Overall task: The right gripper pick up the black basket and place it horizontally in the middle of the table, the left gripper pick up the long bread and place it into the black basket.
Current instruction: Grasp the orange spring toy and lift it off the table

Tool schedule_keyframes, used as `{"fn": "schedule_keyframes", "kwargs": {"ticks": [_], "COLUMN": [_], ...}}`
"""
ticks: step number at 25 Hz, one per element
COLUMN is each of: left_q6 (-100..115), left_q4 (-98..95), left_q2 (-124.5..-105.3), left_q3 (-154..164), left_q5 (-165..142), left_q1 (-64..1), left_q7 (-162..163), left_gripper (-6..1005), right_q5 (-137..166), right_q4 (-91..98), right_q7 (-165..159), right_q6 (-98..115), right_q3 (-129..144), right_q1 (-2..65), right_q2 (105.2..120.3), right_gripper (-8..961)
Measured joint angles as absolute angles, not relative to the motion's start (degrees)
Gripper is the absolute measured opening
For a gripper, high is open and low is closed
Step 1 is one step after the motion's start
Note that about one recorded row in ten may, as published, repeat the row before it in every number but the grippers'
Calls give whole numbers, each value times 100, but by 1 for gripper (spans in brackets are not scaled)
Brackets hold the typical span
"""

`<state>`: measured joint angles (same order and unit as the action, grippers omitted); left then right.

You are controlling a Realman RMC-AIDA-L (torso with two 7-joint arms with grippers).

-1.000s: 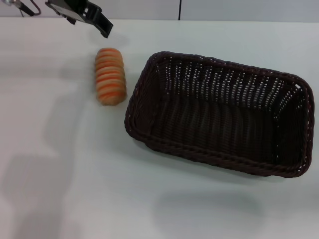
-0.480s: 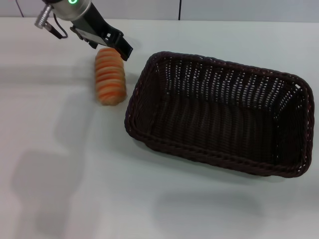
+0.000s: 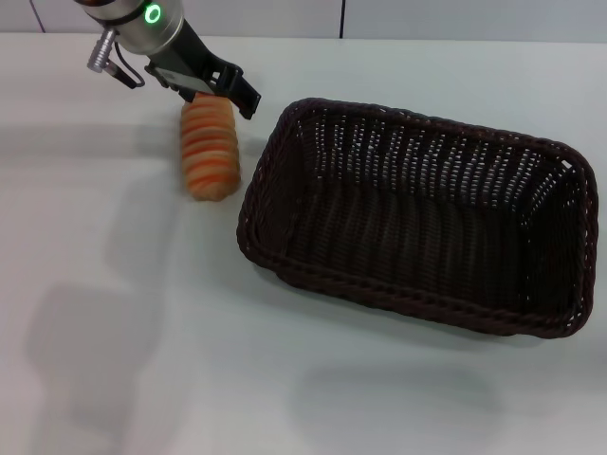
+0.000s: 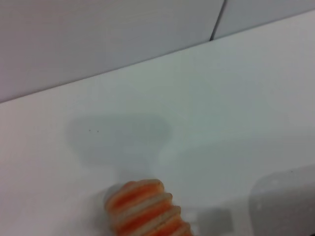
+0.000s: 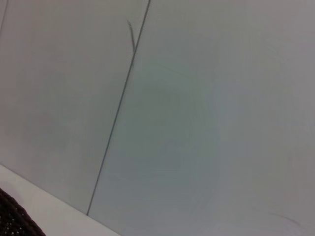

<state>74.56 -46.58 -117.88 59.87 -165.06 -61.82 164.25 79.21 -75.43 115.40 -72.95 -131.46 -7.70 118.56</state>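
Wall (image 3: 455, 17): pale grey strip along top edge of head view, w/ a dark vertical seam (image 3: 341, 19) just right of top centre and a 2nd thin seam (image 3: 35, 16) at far upper left. Left wrist view: same wall (image 4: 98, 44) fills about the top quarter, seam (image 4: 218, 19) slanting at upper right. Right wrist view: nearly all wall (image 5: 221, 123), one dark seam (image 5: 118, 108) running diag. from top centre to lower left. Soft grey shadow patch (image 3: 85, 360) lower left of head view.
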Motion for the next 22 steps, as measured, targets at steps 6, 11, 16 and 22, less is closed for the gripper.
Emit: {"fn": "schedule_keyframes", "kwargs": {"ticks": [6,11,16,22], "left_q6": [7364,7146,6742,6485], "left_q4": [-4336,-4189,-4038,-3661], "left_q2": [-11803,-11808,-11821,-11799], "left_q3": [5846,5438,5179,5199], "left_q5": [-16487,-16491,-16471,-16521], "left_q1": [-6266,-6229,-6141,-6131], "left_q7": [16488,16489,16489,16489], "left_gripper": [860,859,859,859], "right_q5": [7937,8092,8162,8201], "right_q4": [-7595,-7722,-7759,-7797], "right_q7": [11540,11481,11463,11467], "right_q6": [-7296,-7293,-7276,-7284], "right_q3": [-13033,-12937,-12807,-12778], "right_q1": [-764,-755,-719,-664], "right_q2": [11873,11882,11876,11876], "right_gripper": [455,455,455,455]}}
